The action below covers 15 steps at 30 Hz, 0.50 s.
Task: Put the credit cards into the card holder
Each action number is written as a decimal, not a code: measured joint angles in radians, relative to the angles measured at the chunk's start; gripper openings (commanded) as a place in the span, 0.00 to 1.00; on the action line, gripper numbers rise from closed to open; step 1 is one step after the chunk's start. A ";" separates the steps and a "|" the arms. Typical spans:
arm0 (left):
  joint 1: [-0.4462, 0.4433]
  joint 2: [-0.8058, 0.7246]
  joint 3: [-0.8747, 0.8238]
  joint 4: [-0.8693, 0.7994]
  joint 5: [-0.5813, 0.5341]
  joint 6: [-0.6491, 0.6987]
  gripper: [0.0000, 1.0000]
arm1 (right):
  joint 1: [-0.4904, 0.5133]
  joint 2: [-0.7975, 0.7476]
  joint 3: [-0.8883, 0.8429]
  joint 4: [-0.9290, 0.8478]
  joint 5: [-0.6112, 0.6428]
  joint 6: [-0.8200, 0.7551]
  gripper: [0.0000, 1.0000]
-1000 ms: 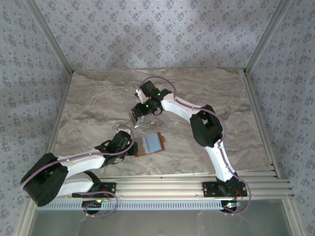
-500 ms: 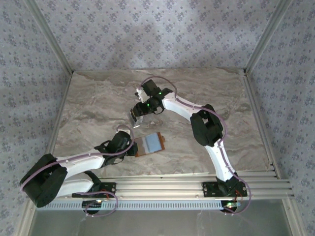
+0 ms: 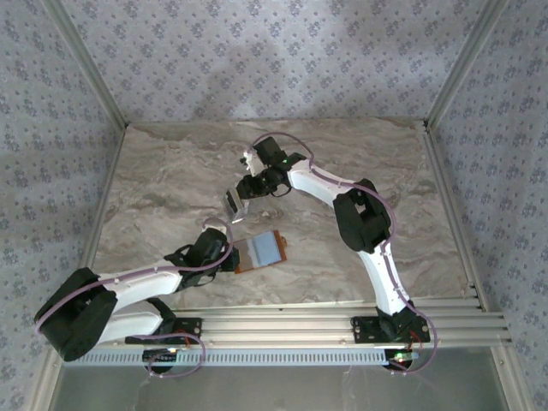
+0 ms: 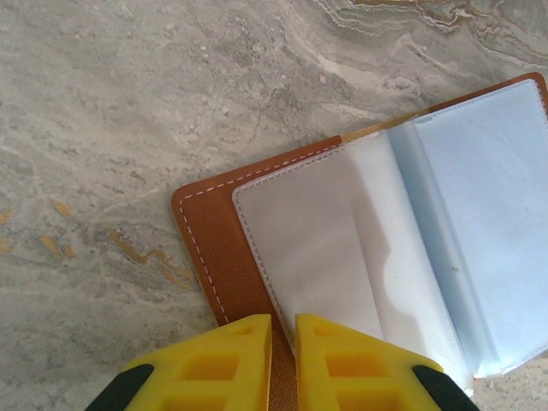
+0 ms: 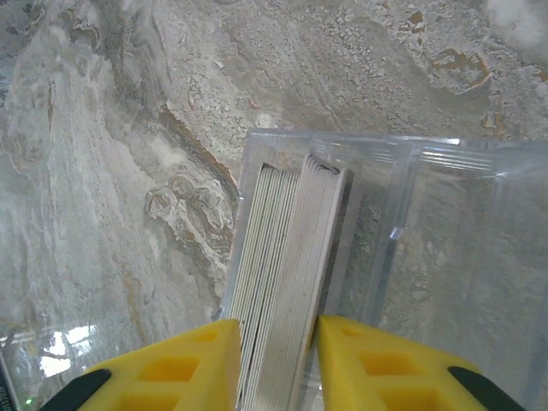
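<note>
**Risk: thick bunch of cards gripped, holder only lightly pinned**

The right gripper (image 5: 278, 336) is drawn in on the credit cards (image 5: 287, 231), with a pad against each side of a thick bunch. The cards stand on edge in a clear box (image 5: 428, 171). That box sits on the table (image 3: 163, 171) just beyond the card holder (image 3: 261, 251), slightly to its left.

The left gripper (image 4: 283, 332) is nearly closed and pinches the brown cover at the holder's left edge. The holder lies open and flat with its clear sleeves (image 4: 325, 231) facing up.

Likely trouble from here:
- **Too many cards:** the grip spans many cards, not one. A lift may bring out the whole bunch, which probably will not fit a single sleeve.
- **Cards fanning or dropping:** the outer cards are held only by friction, so some may slip out beside the holder.
- **Box coming up:** the box is light, and tight cards may drag it up with them.
- **Sleeve closed:** the sleeve mouths look flat, so a card edge may skid over the plastic.
- **Holder sliding:** the pinch is narrow and at the edge, so a push from the cards may pivot the holder.
</note>
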 measured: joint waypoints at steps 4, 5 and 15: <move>0.000 0.000 0.000 0.000 0.000 0.000 0.15 | 0.000 0.000 -0.012 0.013 -0.012 0.002 0.27; 0.000 0.000 0.000 0.000 0.000 0.000 0.15 | 0.000 -0.002 -0.016 0.016 -0.014 0.003 0.27; 0.000 0.000 0.000 0.000 0.000 0.000 0.15 | -0.011 -0.011 -0.036 0.033 -0.032 0.010 0.22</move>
